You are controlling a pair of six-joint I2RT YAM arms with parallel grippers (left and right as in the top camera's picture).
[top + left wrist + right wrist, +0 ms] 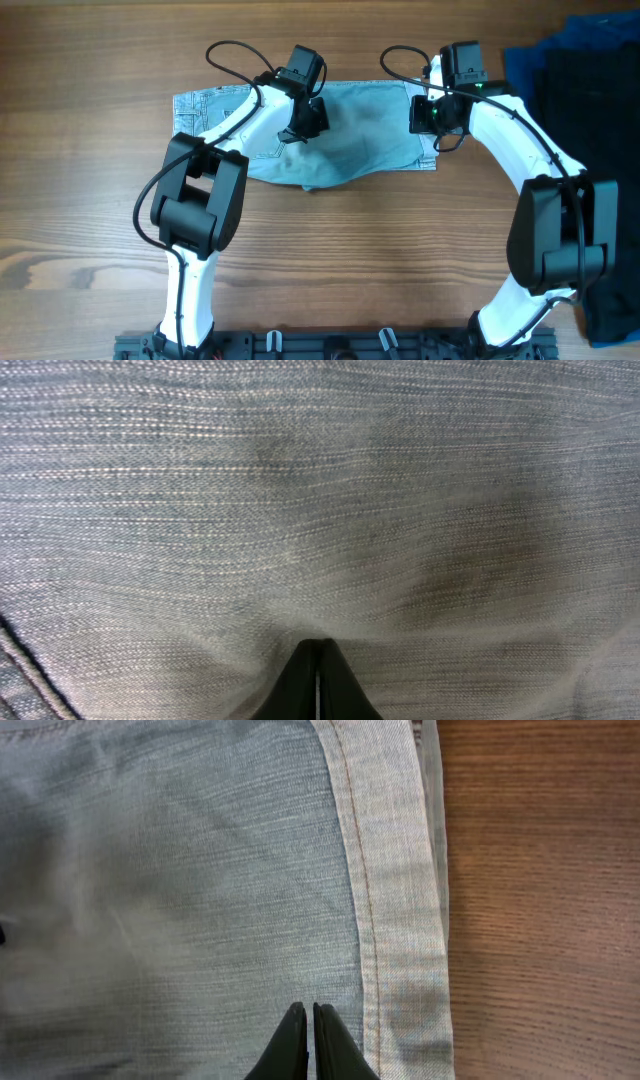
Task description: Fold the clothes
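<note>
Over the denim shorts (365,135), the clenched left gripper (318,652) and clenched right gripper (308,1012) could bunch the fabric if swept sideways.

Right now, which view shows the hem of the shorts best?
The right wrist view: the hem runs top to bottom, stitching sharp, beside bare table. Overhead shows most of the shorts, but the hem is small and partly under the right arm. The left wrist view shows plain cloth and a stitched seam at lower left, no hem.

Counted: one pair of denim shorts (370,140). Two grippers noted over it: left gripper (300,130), right gripper (425,113). Right of the shorts: one dark blue cloth (525,65), one black garment (605,100).
</note>
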